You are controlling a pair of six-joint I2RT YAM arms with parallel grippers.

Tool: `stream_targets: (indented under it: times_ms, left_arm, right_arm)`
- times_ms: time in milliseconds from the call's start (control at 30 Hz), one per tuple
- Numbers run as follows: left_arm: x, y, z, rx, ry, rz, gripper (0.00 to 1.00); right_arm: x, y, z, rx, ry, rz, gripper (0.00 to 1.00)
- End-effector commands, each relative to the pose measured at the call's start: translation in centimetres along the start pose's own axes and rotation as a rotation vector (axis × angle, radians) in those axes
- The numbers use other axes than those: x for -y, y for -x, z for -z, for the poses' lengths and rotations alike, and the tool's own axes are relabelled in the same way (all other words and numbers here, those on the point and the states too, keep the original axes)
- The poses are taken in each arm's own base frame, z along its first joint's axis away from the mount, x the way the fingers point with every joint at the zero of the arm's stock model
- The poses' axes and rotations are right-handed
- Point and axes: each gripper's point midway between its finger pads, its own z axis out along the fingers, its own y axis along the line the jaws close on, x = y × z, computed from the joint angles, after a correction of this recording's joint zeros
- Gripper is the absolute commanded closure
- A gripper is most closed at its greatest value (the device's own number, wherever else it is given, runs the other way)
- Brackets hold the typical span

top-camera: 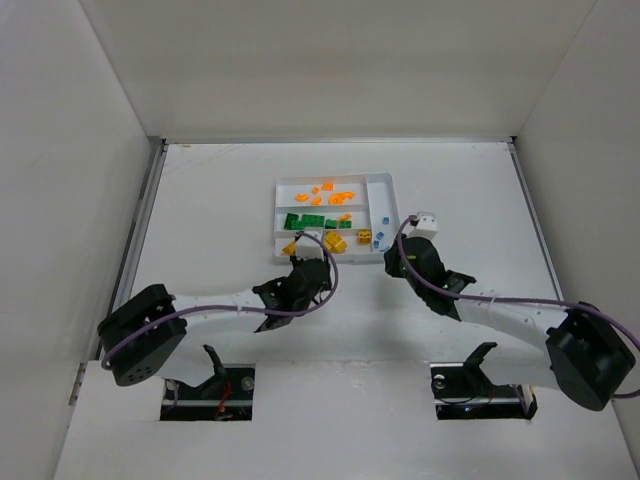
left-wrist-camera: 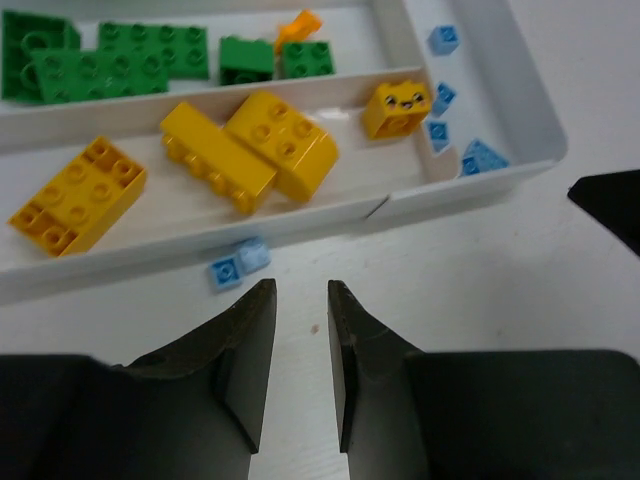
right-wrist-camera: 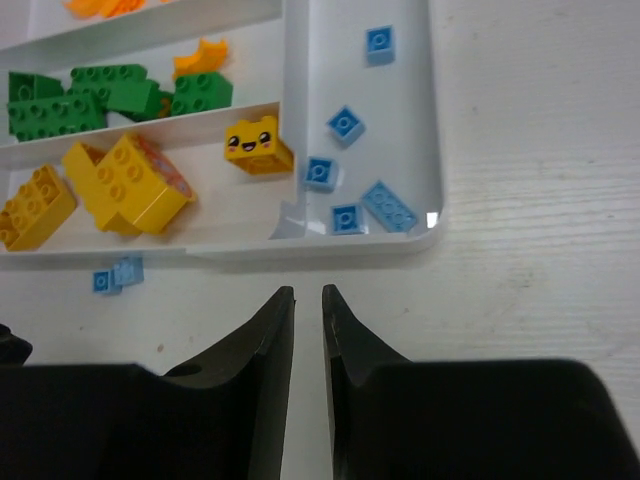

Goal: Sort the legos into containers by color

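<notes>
Hovering just short of two tiny light blue plastic bricks lying on the bench just beside the shallow white plastic tray, my left pincer is standing slightly parted, empty. They are looking light, rigid and slick; I am favouring pinching one across its flat sides. My right pincer is sitting slightly open, empty.

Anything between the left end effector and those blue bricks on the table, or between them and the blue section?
Nothing lies between the left end effector and the blue bricks, only bare table. Toward the blue section, the tray's near wall stands in the way; they must clear it.
</notes>
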Motion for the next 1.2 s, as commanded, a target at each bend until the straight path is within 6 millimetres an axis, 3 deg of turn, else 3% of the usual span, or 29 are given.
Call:
stream_targets:
  times_ms: [0,400,867,1167]
  left_arm:
    - [-2.7,0.1,1.3,0.065,0.097,0.069,0.76]
    - [-2.9,-3.8,-1.5,-0.058,0.095,0.047,0.75]
    - [-3.1,-4.3,-4.1,-0.092,0.119,0.053,0.75]
    - [-4.0,-4.5,-4.7,-0.094,0.151,0.044,0.76]
  right_arm:
    - [-4.3,2.6,-0.1,0.069,0.111,-0.009,0.77]
    - [-4.9,1.0,-0.9,0.028,0.109,0.021,0.75]
    - [-5.3,0.9,-0.9,0.025,0.112,0.029,0.73]
    - [-5.5,0.7,-1.0,0.021,0.112,0.034,0.73]
